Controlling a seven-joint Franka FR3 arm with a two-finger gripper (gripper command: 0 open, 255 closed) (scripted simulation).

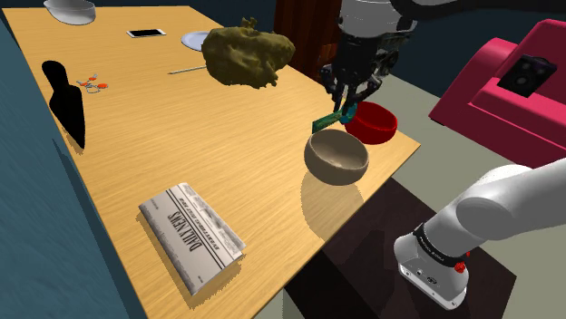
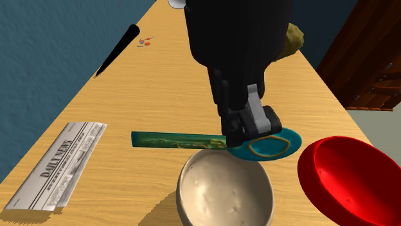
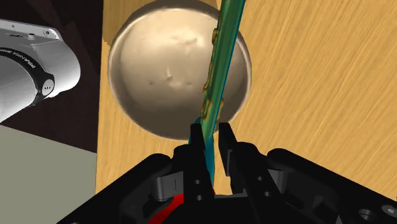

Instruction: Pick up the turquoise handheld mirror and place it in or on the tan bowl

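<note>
My black gripper (image 1: 343, 111) is shut on the turquoise handheld mirror (image 1: 328, 120) and holds it in the air just above the tan bowl (image 1: 336, 156), near the table's right edge in the shoulder view. In the second exterior view the gripper (image 2: 247, 131) clasps the mirror (image 2: 177, 140) where the handle joins the round head. The mirror lies roughly level over the far rim of the bowl (image 2: 225, 189). Seen from the wrist, the mirror (image 3: 221, 63) stands edge-on between the fingertips (image 3: 196, 135) and crosses over the bowl (image 3: 159, 70).
A red bowl (image 1: 373, 122) sits right beside the tan one. On the wooden table (image 1: 181, 136) lie a folded newspaper (image 1: 192, 234), a lumpy brown object (image 1: 247, 54), a black blade-like thing (image 1: 65, 100), a phone (image 1: 146, 33) and a plate (image 1: 195, 39). A red sofa (image 1: 508, 86) stands beyond.
</note>
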